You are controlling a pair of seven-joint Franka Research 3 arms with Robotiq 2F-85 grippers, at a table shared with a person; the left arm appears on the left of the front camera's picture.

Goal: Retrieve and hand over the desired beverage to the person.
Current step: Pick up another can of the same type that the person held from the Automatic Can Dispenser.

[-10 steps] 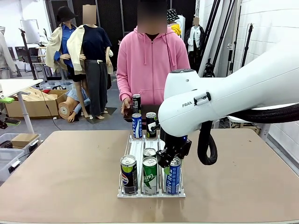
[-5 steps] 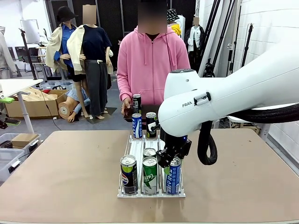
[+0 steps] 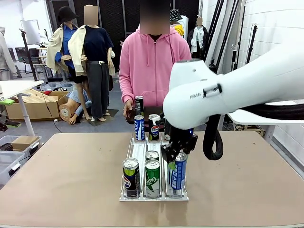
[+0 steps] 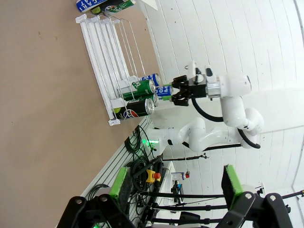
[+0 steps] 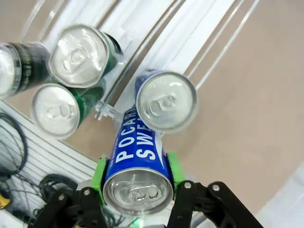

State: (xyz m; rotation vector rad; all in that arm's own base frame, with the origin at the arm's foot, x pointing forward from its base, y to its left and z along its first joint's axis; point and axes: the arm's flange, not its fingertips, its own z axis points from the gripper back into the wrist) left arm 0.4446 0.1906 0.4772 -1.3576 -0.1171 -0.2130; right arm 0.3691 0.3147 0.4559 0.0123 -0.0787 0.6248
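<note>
Blue Pocari Sweat aluminium can, white lettering, silver pull-tab top, tilted, raised above front right lane of white wire can rack on tan surface. Right claw clamped on its sides. Second blue can just behind. Green can and black Pepsi can stand alongside. Left claw spread apart, holds nothing. Person in pink hooded sweatshirt at far side.
</note>
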